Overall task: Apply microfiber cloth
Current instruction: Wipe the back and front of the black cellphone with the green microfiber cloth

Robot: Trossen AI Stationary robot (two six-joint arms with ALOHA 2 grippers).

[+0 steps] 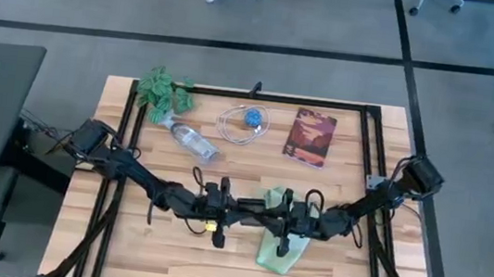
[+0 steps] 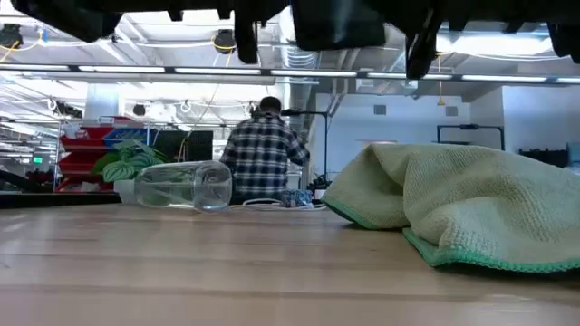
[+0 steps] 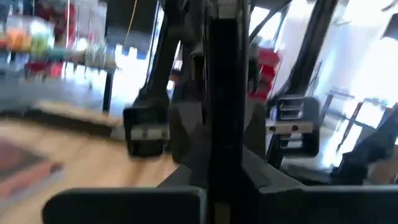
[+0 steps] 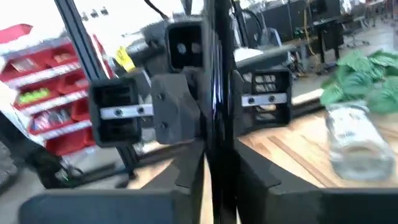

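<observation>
Pale wooden table [image 1: 326, 259] under rumpled microfiber cloth [image 1: 280, 240], workshop beyond.

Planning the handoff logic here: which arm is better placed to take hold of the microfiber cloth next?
Probably the right. In the high view the right end effector sits directly over the microfiber cloth, while the left end effector is beside it, over bare table.

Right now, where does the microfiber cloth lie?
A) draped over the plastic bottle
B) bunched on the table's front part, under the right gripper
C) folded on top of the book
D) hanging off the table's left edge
B: in the high view the microfiber cloth lies crumpled on the wooden table beneath the right gripper, apart from the bottle and the book.
</observation>
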